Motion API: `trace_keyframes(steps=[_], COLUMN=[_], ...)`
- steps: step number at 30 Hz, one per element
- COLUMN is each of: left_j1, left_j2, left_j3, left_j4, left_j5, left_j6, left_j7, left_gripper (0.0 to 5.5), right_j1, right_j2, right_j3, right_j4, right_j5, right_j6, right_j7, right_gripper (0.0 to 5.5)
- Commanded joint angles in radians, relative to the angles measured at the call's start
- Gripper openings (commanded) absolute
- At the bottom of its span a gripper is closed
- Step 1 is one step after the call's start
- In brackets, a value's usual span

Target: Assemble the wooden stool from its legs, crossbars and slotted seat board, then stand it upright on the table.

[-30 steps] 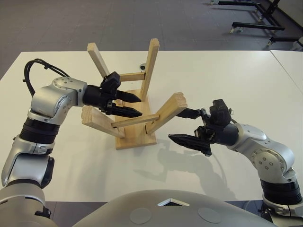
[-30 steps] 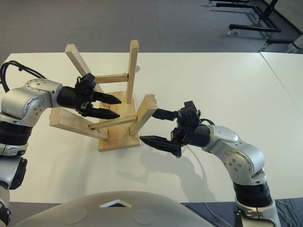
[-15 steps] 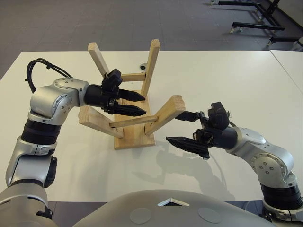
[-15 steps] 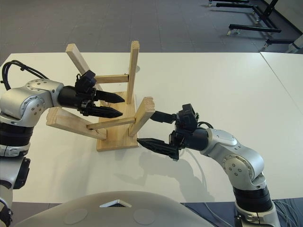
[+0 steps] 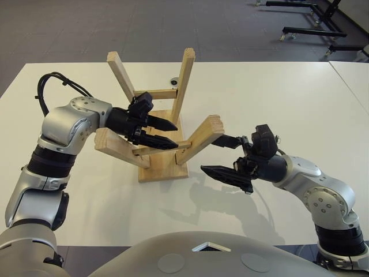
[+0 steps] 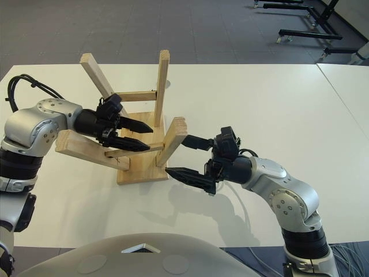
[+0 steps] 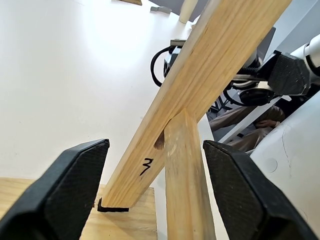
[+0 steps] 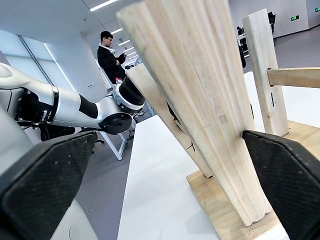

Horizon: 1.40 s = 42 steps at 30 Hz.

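The wooden stool lies upside down, its slotted seat board (image 5: pixel 166 168) flat on the white table (image 5: pixel 277 98) and its legs pointing up and outward. My left gripper (image 5: pixel 174 135) is open and straddles the near crossbar (image 5: pixel 163 148) between the two front legs. In the left wrist view this crossbar (image 7: pixel 185 175) runs between the fingers (image 7: pixel 70 190) with a gap on each side. My right gripper (image 5: pixel 218 156) is open beside the near right leg (image 5: pixel 199 138), its upper finger at the leg's top end. That leg (image 8: pixel 200 100) stands between the pads (image 8: pixel 45 185) in the right wrist view.
A small round fitting (image 5: pixel 173 79) lies on the table behind the stool. A second table (image 5: pixel 357 75) adjoins at the far right. Black wheeled frames (image 5: pixel 311 29) stand on the floor beyond. The table's right half is bare.
My left gripper has moved slightly so its fingers now straddle the near crossbar. The right gripper has edged closer to the near right leg. The stool has shifted slightly left.
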Motion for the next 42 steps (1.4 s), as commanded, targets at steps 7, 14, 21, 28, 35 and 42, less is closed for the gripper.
trace_keyframes(steps=[7, 14, 21, 28, 35, 42], left_j1=[-0.013, -0.010, -0.014, -0.003, 0.006, 0.016], left_j2=[0.013, 0.015, 0.012, 0.031, 0.034, 0.032], left_j3=[0.000, -0.018, -0.012, -0.043, -0.062, -0.078], left_j4=[0.006, 0.023, 0.045, 0.054, 0.072, 0.076], left_j5=[-0.007, 0.030, 0.033, 0.064, 0.090, 0.109], left_j6=[0.025, 0.011, 0.021, 0.018, -0.004, -0.014], left_j7=[0.008, -0.001, 0.001, -0.004, 0.001, 0.000], left_gripper=[3.45, 3.45, 3.45, 3.45, 3.45, 3.45], right_j1=[-0.020, -0.016, -0.012, -0.022, -0.040, -0.057], right_j2=[0.006, 0.022, 0.024, 0.023, 0.019, 0.022], right_j3=[0.009, 0.012, 0.016, 0.017, 0.018, 0.028], right_j4=[-0.004, -0.015, -0.018, -0.009, 0.000, 0.000], right_j5=[0.002, 0.007, 0.011, 0.006, 0.008, 0.004], right_j6=[-0.004, -0.006, -0.007, -0.008, -0.005, -0.004], right_j7=[-0.005, -0.016, -0.016, -0.013, -0.004, -0.004], right_gripper=[5.37, 5.37, 5.37, 5.37, 5.37, 5.37])
